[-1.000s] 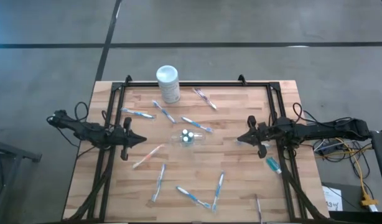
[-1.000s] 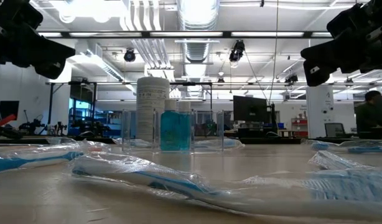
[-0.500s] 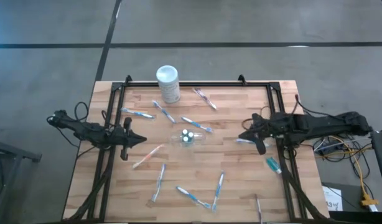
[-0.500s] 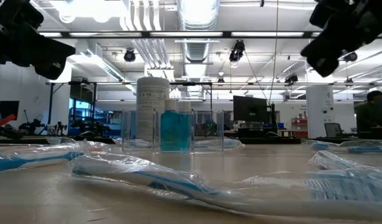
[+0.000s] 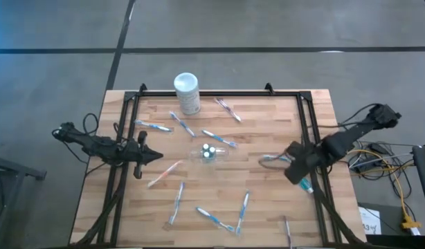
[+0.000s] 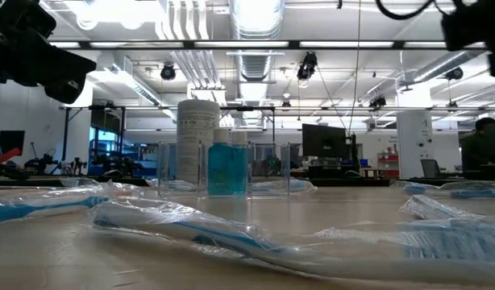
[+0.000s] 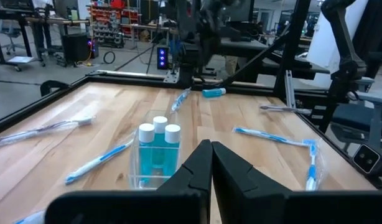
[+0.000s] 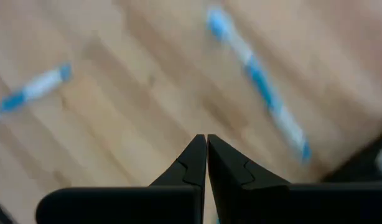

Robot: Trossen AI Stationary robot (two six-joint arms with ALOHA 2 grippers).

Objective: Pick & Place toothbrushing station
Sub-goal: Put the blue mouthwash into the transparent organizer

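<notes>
Toothbrushing station (image 5: 208,153) mid-table, label unreadable; left pincer (image 5: 159,155), right pincer (image 5: 291,178) clenched, empty

Clear holder (image 7: 155,163) holds 3 blue, white-capped bottles (image 7: 157,151).

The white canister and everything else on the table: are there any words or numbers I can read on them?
White canister: its label has print, too small and blurred to read.
Blue bottles in the clear holder: no text shows.
Wrapped toothbrushes: no readable print.
Nothing can be read anywhere.
</notes>
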